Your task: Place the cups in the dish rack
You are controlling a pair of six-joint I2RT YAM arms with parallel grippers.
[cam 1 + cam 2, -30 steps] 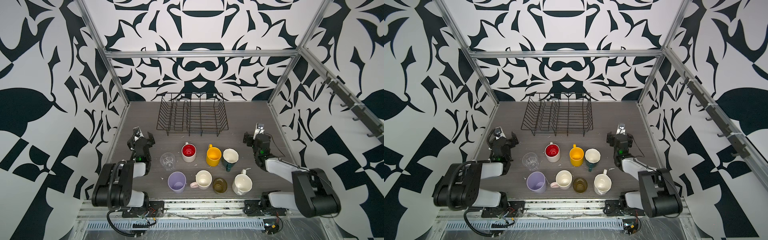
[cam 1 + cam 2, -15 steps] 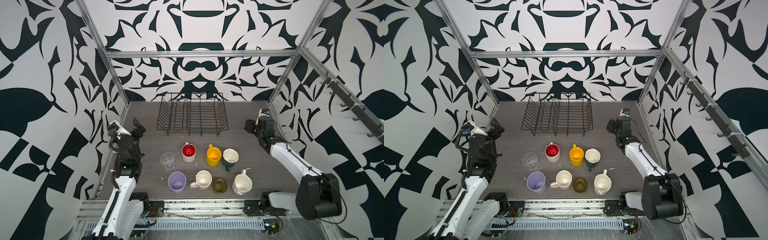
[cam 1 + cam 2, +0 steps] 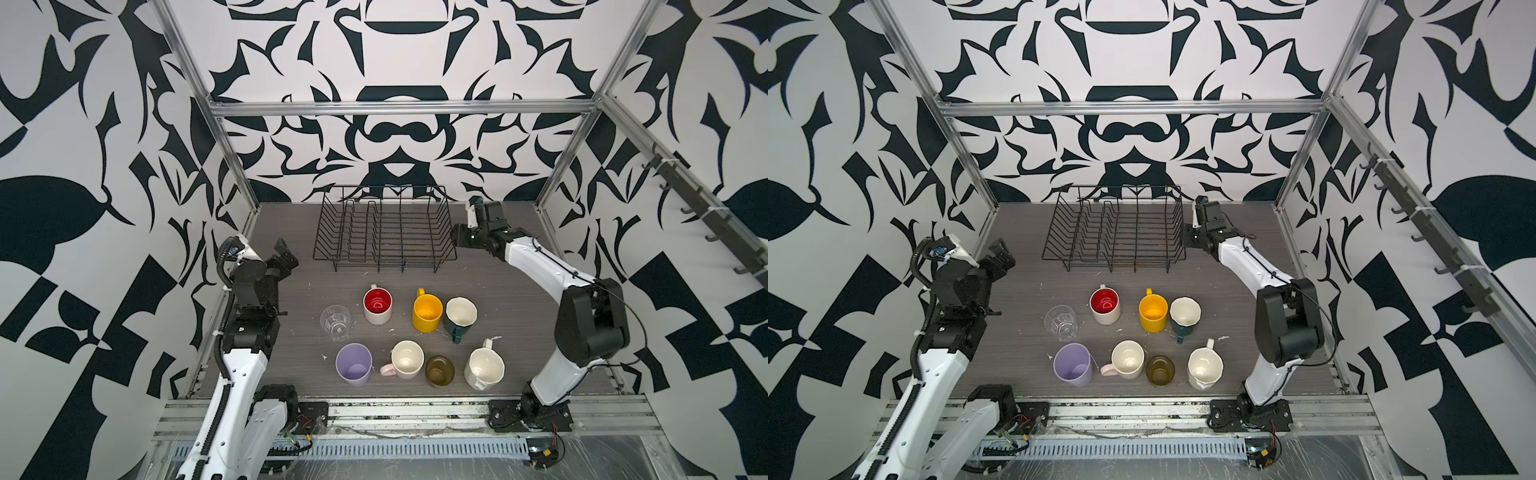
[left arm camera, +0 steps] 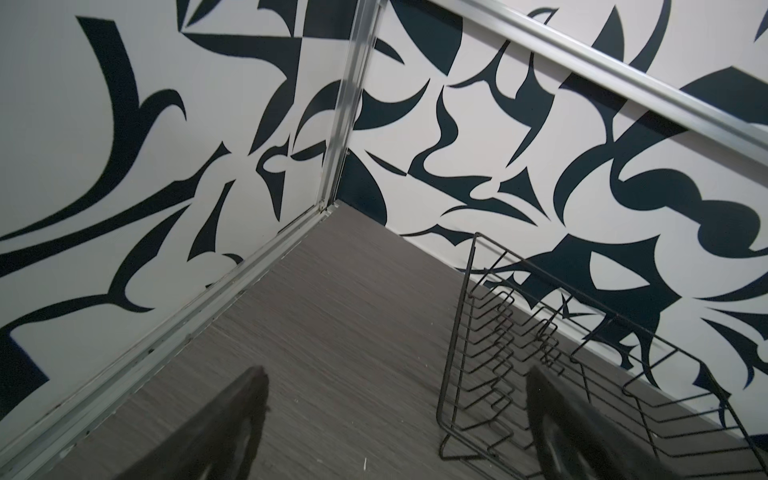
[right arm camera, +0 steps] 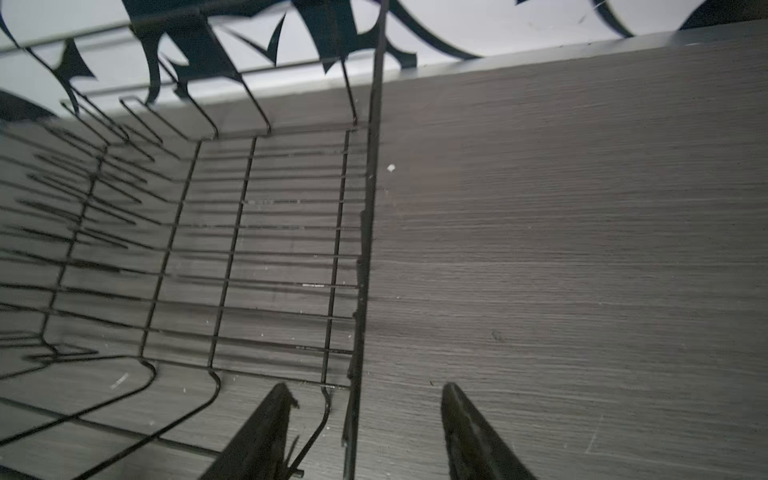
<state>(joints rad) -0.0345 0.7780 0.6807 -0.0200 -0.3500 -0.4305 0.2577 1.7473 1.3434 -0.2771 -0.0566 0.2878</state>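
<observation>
The black wire dish rack stands empty at the back middle. Several cups sit upright in two rows in front of it: clear glass, red-lined mug, yellow mug, dark green mug, lilac tumbler, cream mug, olive glass, white faceted mug. My right gripper straddles the rack's right rim, jaws apart and clear of the wire. My left gripper hangs wide open and empty, left of the rack.
Patterned walls and aluminium frame posts close in the grey table on three sides. A hook rail runs along the right wall. Small white chips lie scattered among the cups.
Both arms have lifted from the table's front edge. The right gripper has travelled back to the rack's right rim and its jaws have narrowed. The left arm has risen at the left side.
</observation>
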